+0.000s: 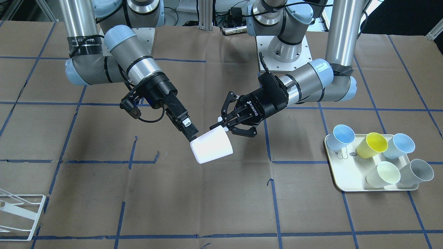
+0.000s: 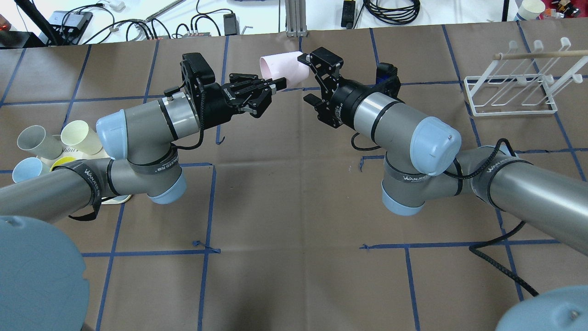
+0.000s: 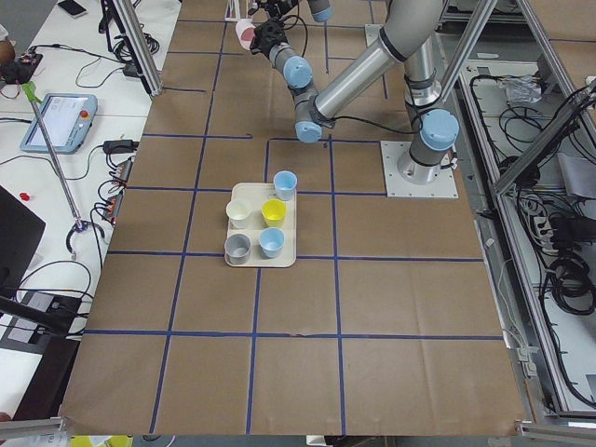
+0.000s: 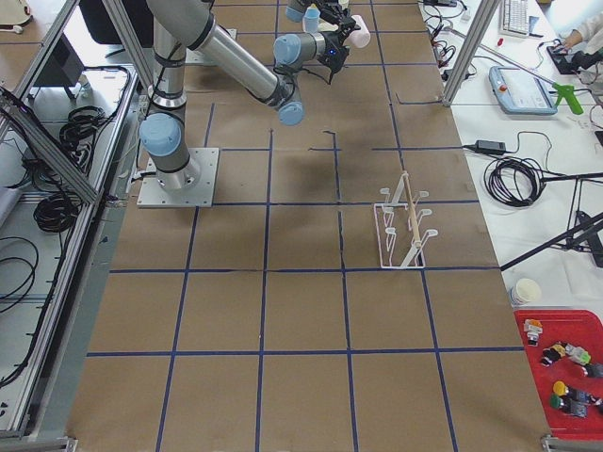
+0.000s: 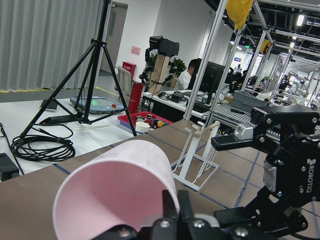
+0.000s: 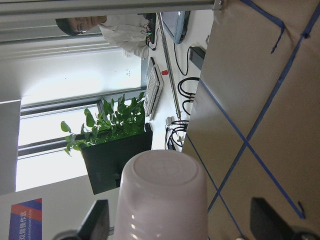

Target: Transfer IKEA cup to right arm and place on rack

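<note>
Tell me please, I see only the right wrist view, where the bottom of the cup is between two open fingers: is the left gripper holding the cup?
Observer: Yes. The front view shows the left gripper shut on the rim of the pink cup.
Operator: Where is the place to hang it? My view does not show it.
Observer: In the overhead view the rack stands on the table at the robot's right side, and no cup hangs on it yet.
Operator: Are there more to transfer?
Observer: Five more cups stand on the cream tray at the robot's left.
</note>
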